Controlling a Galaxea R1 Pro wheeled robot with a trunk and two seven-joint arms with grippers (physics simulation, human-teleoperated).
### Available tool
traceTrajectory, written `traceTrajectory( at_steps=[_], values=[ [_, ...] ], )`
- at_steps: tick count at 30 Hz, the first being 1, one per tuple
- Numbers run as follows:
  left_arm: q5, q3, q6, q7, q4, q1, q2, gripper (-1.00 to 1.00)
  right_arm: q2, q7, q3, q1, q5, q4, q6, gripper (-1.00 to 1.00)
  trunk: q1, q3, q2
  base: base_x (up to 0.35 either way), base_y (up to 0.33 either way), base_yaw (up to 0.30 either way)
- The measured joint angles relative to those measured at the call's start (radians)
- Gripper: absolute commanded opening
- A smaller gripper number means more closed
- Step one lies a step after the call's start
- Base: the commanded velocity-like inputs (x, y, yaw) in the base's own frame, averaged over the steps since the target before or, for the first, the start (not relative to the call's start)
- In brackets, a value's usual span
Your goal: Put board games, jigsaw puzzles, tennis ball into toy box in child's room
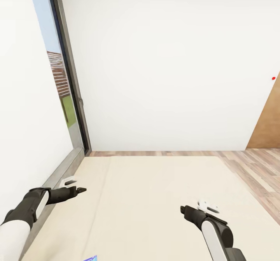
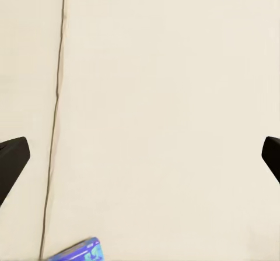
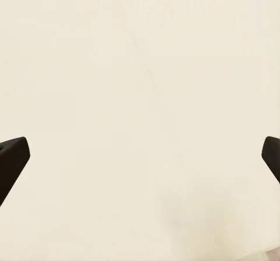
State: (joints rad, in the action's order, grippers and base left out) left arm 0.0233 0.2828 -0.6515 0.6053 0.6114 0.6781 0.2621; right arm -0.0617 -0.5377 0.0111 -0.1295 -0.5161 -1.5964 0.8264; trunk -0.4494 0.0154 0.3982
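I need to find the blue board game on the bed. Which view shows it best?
The left wrist view: the blue board game shows a corner lying on the bed, at the bottom edge of the picture, left of centre. The head view catches a smaller sliver at its bottom edge.

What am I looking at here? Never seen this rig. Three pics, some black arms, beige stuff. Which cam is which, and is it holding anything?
It is a simulated wheeled robot with two arms, seen by three cameras at one moment.

The big picture comes from the head camera, looking down over both arms. The left gripper and the right gripper hang over the beige mattress of a bed. Beyond it are a white wall, a window, wood floor and a brown door.

The two small pictures come from cameras on each wrist, looking along the fingers. The dark wedges at the edges are the fingertips, spread wide, with nothing between them. Both grippers are open and empty.

The one item showing is the corner of a blue board game on the mattress, also seen in the left wrist view.
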Motion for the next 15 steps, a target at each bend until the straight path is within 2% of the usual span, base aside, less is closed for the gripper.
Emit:
traceTrajectory(
  at_steps=[5, 15],
  values=[
    [-0.002, -0.004, 0.004, -0.053, 0.0, 0.0, -0.006, 1.0, -0.002, -0.004, 0.005, 0.0, -0.001, 0.0, -0.002, 1.0, 0.0, 0.0, 0.0, 0.0, 0.0, 0.0],
    [-0.002, -0.006, 0.006, -0.077, 0.001, 0.001, -0.008, 1.0, -0.001, -0.004, 0.013, 0.0, -0.003, 0.0, -0.002, 1.0, 0.0, 0.0, 0.0, 0.0, 0.0, 0.0]
  ],
)
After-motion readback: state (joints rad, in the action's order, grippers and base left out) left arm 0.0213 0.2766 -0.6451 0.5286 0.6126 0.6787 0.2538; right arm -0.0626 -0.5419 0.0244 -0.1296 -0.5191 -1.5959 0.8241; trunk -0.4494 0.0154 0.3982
